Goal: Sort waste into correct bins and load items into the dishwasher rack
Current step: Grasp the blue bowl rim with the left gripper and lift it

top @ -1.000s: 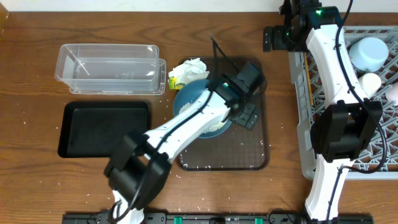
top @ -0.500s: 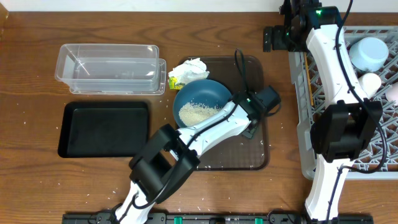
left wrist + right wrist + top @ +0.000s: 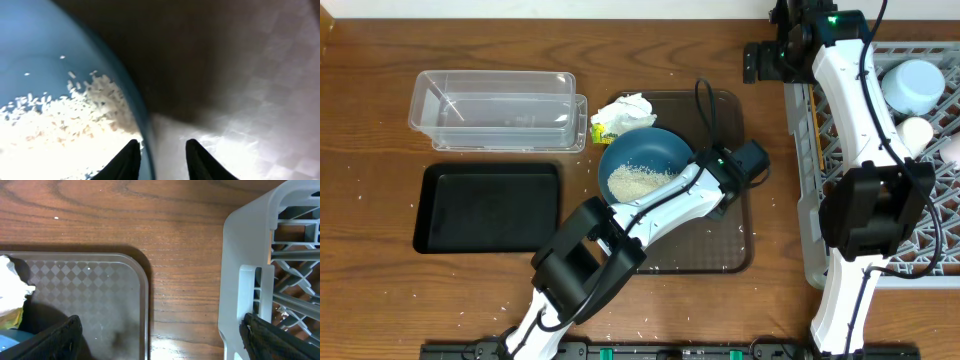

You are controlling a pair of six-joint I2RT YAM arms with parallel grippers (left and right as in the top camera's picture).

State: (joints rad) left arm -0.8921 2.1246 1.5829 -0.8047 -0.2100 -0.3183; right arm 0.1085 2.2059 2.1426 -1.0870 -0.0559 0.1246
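The large dark-blue round bowl (image 3: 645, 160) is sitting on the left half of the brown rectangular serving tray (image 3: 720, 250), and a heap of loose white rice grains (image 3: 635, 182) is lying inside it. The left pincer (image 3: 162, 145) is standing astride the bowl's rim on the side toward the tray's middle. One finger is inside and one outside, with a narrow gap, and I cannot tell whether it is pinching the rim. The crumpled white tissue (image 3: 625, 108) with its yellow-green wrapper (image 3: 605, 128) is lying at the tray's far left corner. Left of the tray, the clear plastic rectangular tub (image 3: 430, 110) and the shallow black rectangular tray (image 3: 490, 205) are resting on the wooden tabletop (image 3: 380, 150). Right of the tray, the large grey plastic lattice rack (image 3: 810, 200) is holding a small light-blue bowl (image 3: 913, 85) and a white cup (image 3: 917, 132). The right pincer (image 3: 159, 325) is hovering wide open and empty beyond the tray's far right corner.
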